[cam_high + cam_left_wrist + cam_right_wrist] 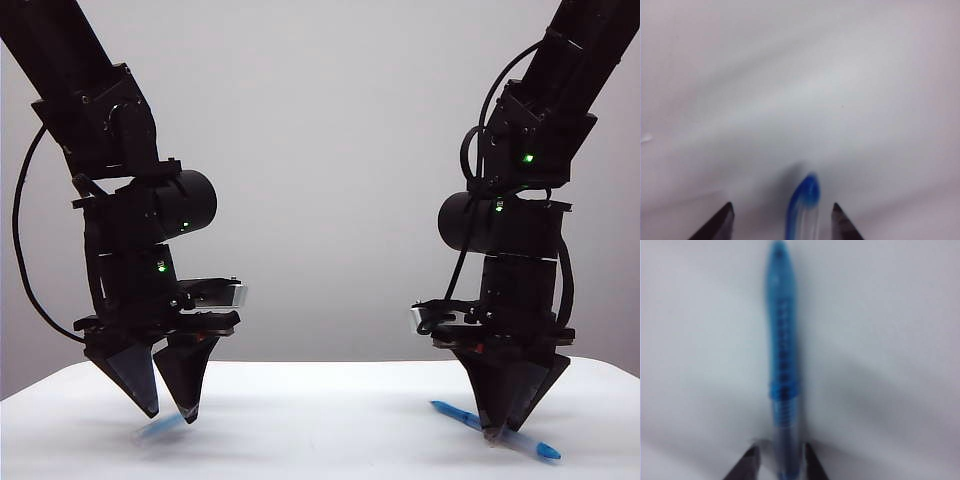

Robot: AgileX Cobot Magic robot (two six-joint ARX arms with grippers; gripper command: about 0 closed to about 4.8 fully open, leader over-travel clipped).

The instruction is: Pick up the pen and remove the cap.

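Pen, a slim ballpoint with a clear frosted barrel and blue ends, is seen lying on the white table at the lower right of the exterior view, its long axis slanting from upper left down to lower right. The right gripper is set over its middle; in the right wrist view the two black fingertips flank the barrel closely, and whether they press it cannot be told. The cap, a short translucent blue tube, is seen blurred at the lower left, just beneath the left gripper. In the left wrist view it lies between fingers held well apart, touching neither. Nothing else stands on the table, and each arm is nearest its own piece.
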